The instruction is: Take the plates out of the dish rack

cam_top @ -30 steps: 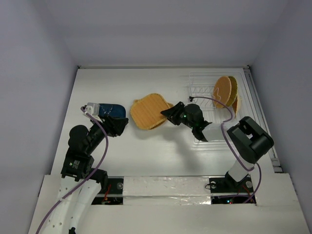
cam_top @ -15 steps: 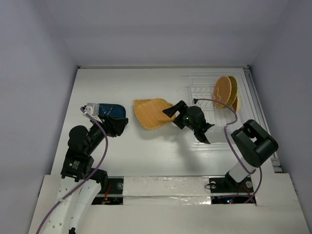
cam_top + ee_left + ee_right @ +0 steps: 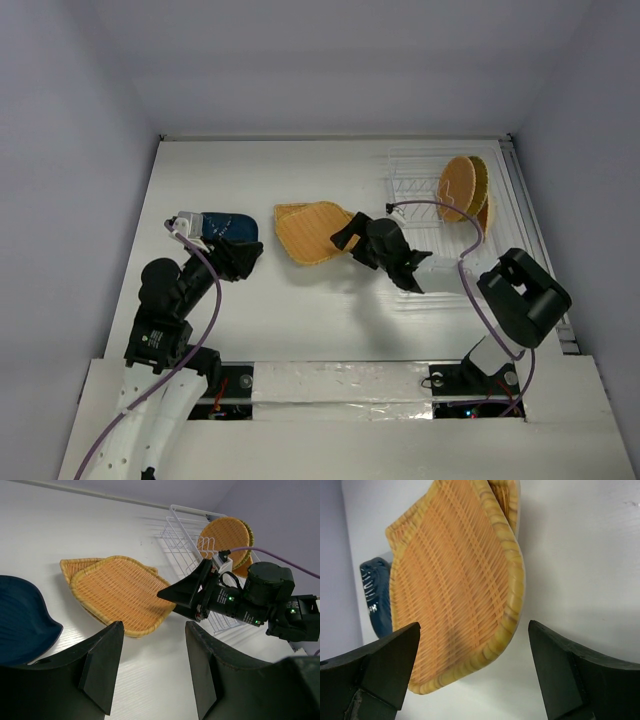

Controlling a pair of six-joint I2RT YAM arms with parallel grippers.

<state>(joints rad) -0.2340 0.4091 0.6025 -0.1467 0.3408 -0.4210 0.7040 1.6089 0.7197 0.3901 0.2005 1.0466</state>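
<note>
Two woven orange-tan plates lie stacked in the middle of the table, a squarish plate (image 3: pixel 312 232) (image 3: pixel 120 592) (image 3: pixel 455 580) on top of another plate (image 3: pixel 75 566) (image 3: pixel 505 495). My right gripper (image 3: pixel 345 240) (image 3: pixel 475 670) stands open just off the top plate's right edge, touching nothing. The dish rack (image 3: pixel 410 170) (image 3: pixel 185 545) at the right holds upright round plates (image 3: pixel 460 187) (image 3: pixel 225 532). My left gripper (image 3: pixel 245 255) (image 3: pixel 152 665) is open and empty, low over the table to the left of the stack.
A dark blue rounded dish (image 3: pixel 228 225) (image 3: pixel 20 615) (image 3: pixel 375 600) lies on the table to the left, beside my left gripper. The right arm's purple cable (image 3: pixel 470 240) loops over the rack's near side. Walls close in the table on three sides.
My right gripper has opened and let go of the squarish plate, which went from tilted to lying flat on the other plate. The left arm has not moved.
</note>
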